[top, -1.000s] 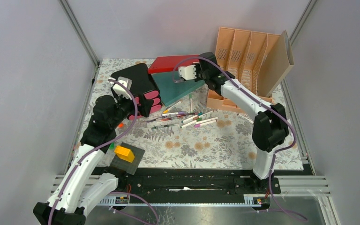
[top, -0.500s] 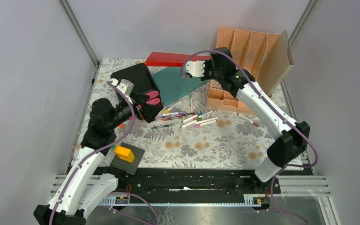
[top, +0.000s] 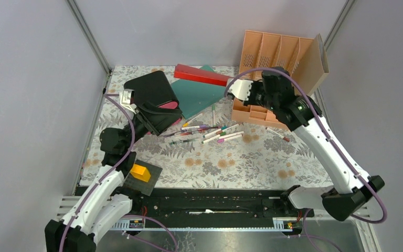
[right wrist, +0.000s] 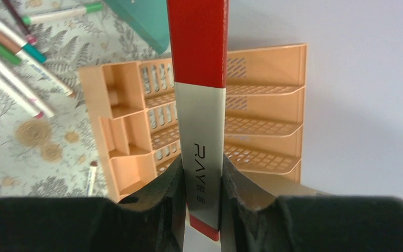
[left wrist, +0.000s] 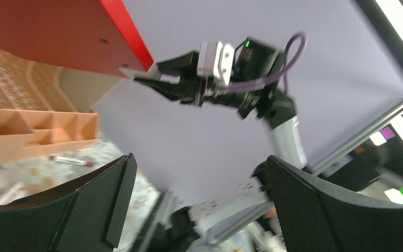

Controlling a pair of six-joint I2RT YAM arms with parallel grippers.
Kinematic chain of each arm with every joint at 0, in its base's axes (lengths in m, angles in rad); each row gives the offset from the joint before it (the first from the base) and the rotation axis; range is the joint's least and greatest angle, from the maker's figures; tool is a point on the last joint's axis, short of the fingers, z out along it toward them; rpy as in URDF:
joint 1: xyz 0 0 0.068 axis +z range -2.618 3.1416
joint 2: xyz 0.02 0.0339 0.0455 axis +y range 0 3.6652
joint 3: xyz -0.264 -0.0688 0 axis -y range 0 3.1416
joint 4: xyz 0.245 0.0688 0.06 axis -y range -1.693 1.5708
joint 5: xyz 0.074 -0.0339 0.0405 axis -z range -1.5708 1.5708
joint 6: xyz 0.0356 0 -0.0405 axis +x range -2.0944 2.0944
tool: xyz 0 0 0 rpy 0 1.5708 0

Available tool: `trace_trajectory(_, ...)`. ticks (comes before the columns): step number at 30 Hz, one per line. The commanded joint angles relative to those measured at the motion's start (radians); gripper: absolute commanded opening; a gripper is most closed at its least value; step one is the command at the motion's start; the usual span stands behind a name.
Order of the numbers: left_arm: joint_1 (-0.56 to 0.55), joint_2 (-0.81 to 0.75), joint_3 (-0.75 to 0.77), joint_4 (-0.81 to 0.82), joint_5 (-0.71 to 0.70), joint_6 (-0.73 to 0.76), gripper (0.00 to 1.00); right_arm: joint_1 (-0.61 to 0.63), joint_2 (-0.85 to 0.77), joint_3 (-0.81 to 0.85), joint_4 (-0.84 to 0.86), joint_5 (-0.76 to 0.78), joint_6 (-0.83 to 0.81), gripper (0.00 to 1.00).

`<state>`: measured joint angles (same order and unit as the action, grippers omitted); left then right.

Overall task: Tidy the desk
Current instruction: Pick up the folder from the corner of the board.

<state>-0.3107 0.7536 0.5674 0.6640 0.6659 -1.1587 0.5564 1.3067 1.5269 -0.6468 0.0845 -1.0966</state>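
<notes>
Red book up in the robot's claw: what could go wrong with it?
The red flat book is pinched only at one end by the right gripper, so it might slip and drop onto the teal book or the scattered marker pens. Swung sideways, it could knock the peach plastic file rack.

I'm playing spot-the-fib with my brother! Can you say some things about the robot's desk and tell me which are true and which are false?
1. The right hand is gripping a red book. True.
2. The left hand is squeezing a pen. False: it is open, with nothing between its fingers.
3. The pens lie loose on the desk. True.
4. The peach rack stands at the front left corner. False: it stands at the back right.
5. The teal book is inside the rack. False: it lies flat on the desk.
</notes>
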Motion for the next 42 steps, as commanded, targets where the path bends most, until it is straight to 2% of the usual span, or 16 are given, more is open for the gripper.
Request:
trace_trajectory(1,0.006,0.067,-0.069,0.275,-0.103,-0.439,0.99,0.008,-0.098,-0.059,0.016,0.005,0.078,0.0)
trace_trajectory(3,0.012,0.104,-0.102,0.348,-0.143,-0.501,0.99,0.008,-0.136,-0.104,0.008,0.014,0.077,0.0)
trace_trajectory(10,0.018,0.216,-0.134,0.391,-0.179,-0.55,0.99,0.007,-0.195,-0.189,-0.021,0.066,0.031,0.0)
trace_trajectory(14,0.018,0.22,-0.161,0.328,-0.205,-0.535,0.99,0.007,-0.2,-0.188,-0.032,0.1,-0.014,0.0)
trace_trajectory(17,0.019,0.192,-0.2,0.229,-0.284,-0.554,0.99,0.007,-0.195,-0.184,-0.038,0.11,-0.038,0.0)
trace_trajectory(21,0.019,0.17,-0.229,0.179,-0.359,-0.593,0.99,0.007,-0.188,-0.163,-0.054,0.089,-0.041,0.0)
trace_trajectory(28,0.019,0.272,-0.189,0.195,-0.402,-0.635,0.99,0.009,-0.175,-0.141,-0.06,0.07,-0.041,0.0)
trace_trajectory(35,0.004,0.47,-0.092,0.284,-0.331,-0.665,0.99,0.01,-0.169,-0.134,-0.059,0.058,-0.042,0.0)
trace_trajectory(42,-0.015,0.563,-0.035,0.308,-0.331,-0.687,0.99,0.019,-0.164,-0.148,-0.06,0.041,-0.041,0.0)
